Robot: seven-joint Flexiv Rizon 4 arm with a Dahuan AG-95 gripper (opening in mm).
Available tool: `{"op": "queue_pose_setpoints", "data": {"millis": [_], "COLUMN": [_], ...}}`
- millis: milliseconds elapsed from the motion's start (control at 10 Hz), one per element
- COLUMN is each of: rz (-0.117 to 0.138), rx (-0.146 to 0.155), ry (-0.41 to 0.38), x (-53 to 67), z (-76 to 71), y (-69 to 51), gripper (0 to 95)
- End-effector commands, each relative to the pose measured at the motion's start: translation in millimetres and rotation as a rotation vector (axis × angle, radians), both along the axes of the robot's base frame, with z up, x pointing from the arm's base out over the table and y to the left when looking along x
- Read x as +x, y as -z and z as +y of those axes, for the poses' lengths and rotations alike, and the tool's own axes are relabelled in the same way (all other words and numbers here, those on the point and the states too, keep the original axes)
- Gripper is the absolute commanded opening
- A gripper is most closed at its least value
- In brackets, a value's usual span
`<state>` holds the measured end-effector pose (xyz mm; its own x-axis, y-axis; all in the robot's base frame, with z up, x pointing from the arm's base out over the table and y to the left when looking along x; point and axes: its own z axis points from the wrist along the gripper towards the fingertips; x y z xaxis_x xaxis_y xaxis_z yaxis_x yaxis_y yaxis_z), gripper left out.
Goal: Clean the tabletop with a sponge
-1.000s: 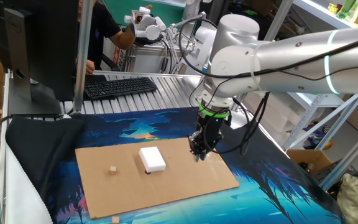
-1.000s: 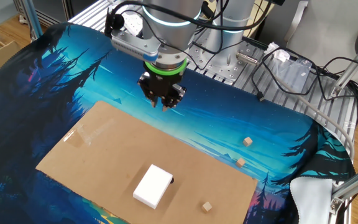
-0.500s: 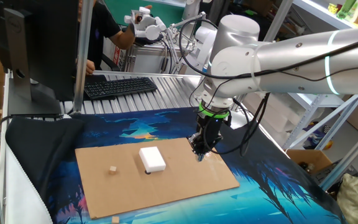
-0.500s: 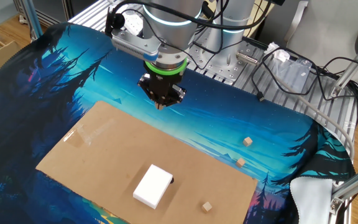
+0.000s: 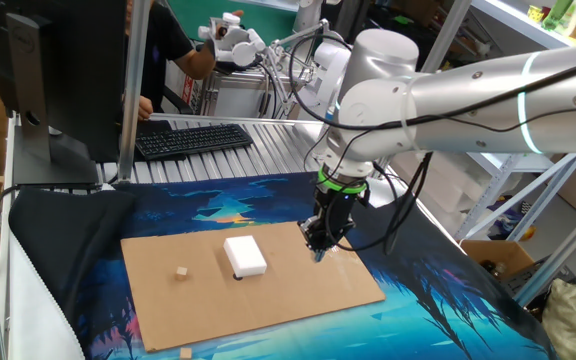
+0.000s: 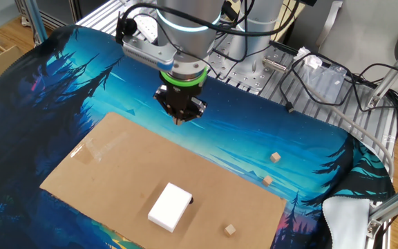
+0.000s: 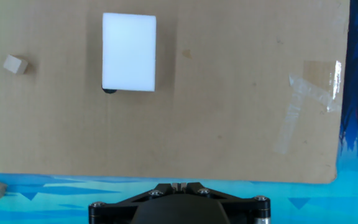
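Note:
The white sponge lies flat on the cardboard-brown tabletop sheet, left of my gripper. In the other fixed view the sponge is near the sheet's front edge, and my gripper hovers above the sheet's far edge, well apart from it. In the hand view the sponge is at the upper left of the sheet, with a small dark spot at its corner. My gripper is shut and empty.
A tiny tan cube sits on the sheet left of the sponge; it also shows in the hand view. Two more cubes lie on the blue patterned mat. Clear tape marks one sheet edge. A keyboard lies behind.
The gripper's fingers have come together from slightly apart. The hand has come down a little. The sponge has not moved.

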<state>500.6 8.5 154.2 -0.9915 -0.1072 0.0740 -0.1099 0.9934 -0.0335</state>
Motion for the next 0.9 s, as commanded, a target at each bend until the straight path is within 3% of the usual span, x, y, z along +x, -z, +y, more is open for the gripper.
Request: {"op": "queue_pose_setpoints", "data": {"millis": [100,700,900], "rz": [0.0,0.002,0.001], "rx": [-0.001,0.001,0.004], "ry": [0.003,0.028,0.026], "x": [0.4,18.9,32.2], "z": [2.0,25.6,30.6], "y": [2.6,18.8,27.5], "gripper": [0.0,0.0,0.0]}}
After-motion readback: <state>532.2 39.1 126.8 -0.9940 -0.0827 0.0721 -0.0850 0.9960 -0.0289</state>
